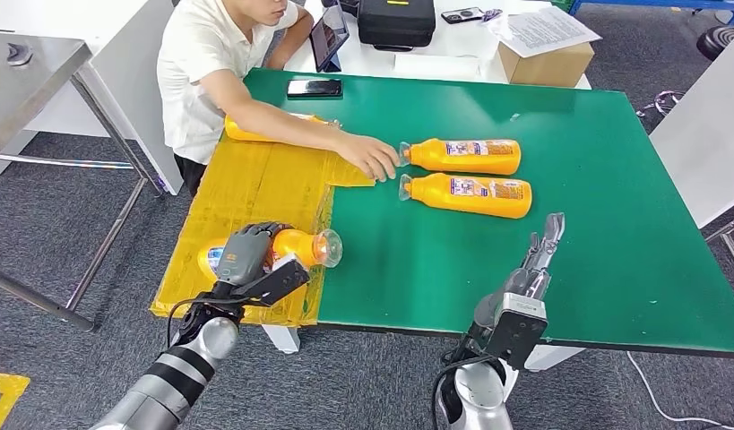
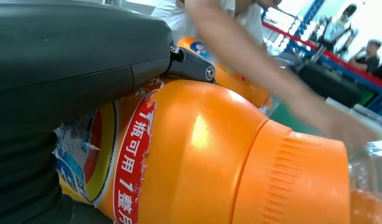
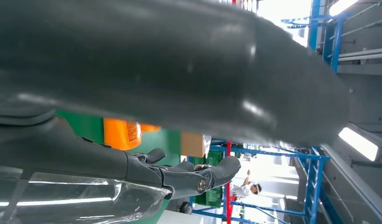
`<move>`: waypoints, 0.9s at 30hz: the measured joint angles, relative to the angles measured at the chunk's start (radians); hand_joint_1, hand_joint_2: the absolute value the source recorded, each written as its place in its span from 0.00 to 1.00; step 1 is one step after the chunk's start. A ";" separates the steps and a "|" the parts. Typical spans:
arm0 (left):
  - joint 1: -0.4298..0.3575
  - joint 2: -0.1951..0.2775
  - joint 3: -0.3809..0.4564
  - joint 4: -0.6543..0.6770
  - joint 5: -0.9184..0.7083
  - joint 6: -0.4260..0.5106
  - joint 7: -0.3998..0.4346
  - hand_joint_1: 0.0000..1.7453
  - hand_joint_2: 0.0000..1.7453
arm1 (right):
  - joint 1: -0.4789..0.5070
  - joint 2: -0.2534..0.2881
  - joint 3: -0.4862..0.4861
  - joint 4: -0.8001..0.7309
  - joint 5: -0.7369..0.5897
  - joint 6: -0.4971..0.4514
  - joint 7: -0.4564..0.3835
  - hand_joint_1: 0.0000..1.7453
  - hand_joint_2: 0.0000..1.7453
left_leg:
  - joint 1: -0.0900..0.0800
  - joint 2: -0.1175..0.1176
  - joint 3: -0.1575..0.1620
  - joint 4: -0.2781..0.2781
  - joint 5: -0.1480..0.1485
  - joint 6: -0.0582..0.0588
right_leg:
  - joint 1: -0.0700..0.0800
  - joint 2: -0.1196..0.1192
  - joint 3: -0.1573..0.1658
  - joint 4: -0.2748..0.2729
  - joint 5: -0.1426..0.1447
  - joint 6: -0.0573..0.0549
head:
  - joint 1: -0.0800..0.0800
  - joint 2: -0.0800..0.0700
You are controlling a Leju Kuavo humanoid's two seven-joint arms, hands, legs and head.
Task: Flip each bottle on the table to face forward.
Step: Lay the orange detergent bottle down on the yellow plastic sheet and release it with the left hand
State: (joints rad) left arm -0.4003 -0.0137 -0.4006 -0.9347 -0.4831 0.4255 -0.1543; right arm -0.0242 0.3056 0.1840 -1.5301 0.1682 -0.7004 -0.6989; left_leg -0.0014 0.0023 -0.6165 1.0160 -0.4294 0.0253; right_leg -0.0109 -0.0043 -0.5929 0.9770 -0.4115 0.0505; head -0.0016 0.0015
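Note:
Several orange bottles with clear caps lie on their sides. My left hand (image 1: 249, 253) grips one bottle (image 1: 302, 246) above the yellow cardboard at the table's near left; up close its orange body and torn label (image 2: 198, 158) press against my palm (image 2: 72, 70). Two more bottles (image 1: 466, 155) (image 1: 470, 194) lie side by side mid-table, caps pointing left. A further bottle (image 1: 246, 133) lies behind a person's arm. My right hand (image 1: 544, 244) hovers open over the green mat near the front edge, fingers (image 3: 189, 175) straight and holding nothing.
A person in a white shirt (image 1: 206, 63) reaches a hand (image 1: 370, 155) to the cap of the far middle bottle. A phone (image 1: 315, 87), a tablet (image 1: 330, 38), a black case (image 1: 396, 21) and a cardboard box (image 1: 547, 64) sit along the far edge. A white board (image 1: 699, 134) leans at right.

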 joint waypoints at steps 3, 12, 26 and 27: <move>-0.031 0.009 -0.024 0.045 -0.014 -0.008 0.008 1.00 1.00 | 0.000 0.000 -0.002 0.000 -0.003 0.000 0.000 0.00 0.00 | 0.000 0.000 0.000 0.000 0.000 0.000 | 0.000 0.000 0.000 0.000 0.000 0.000 | 0.000 0.000; -0.092 0.017 -0.059 0.138 -0.121 -0.128 0.010 0.85 1.00 | -0.007 -0.009 0.014 0.000 -0.046 0.000 0.000 0.00 0.00 | 0.000 0.000 0.002 0.000 0.001 -0.002 | 0.000 0.000 0.000 0.002 0.000 0.000 | 0.000 0.000; -0.229 -0.009 0.001 0.334 0.051 -0.587 -0.052 0.00 1.00 | -0.029 -0.037 0.078 0.032 -0.085 0.002 0.000 0.00 0.00 | 0.000 -0.001 0.008 0.000 0.002 -0.002 | 0.000 -0.002 0.008 0.003 0.000 -0.001 | 0.000 0.000; -0.237 -0.009 0.009 0.346 0.058 -0.599 -0.049 0.00 1.00 | -0.030 -0.037 0.082 0.037 -0.085 0.003 0.000 0.00 0.00 | 0.000 -0.001 0.008 0.000 0.002 -0.002 | 0.000 -0.002 0.008 0.003 0.000 -0.001 | 0.000 0.000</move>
State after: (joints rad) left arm -0.6370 -0.0231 -0.3921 -0.5890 -0.4247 -0.1737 -0.2032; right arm -0.0544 0.2687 0.2659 -1.4930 0.0829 -0.6978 -0.6989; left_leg -0.0014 0.0009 -0.6083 1.0159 -0.4279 0.0233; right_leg -0.0109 -0.0058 -0.5850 0.9798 -0.4117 0.0499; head -0.0017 0.0015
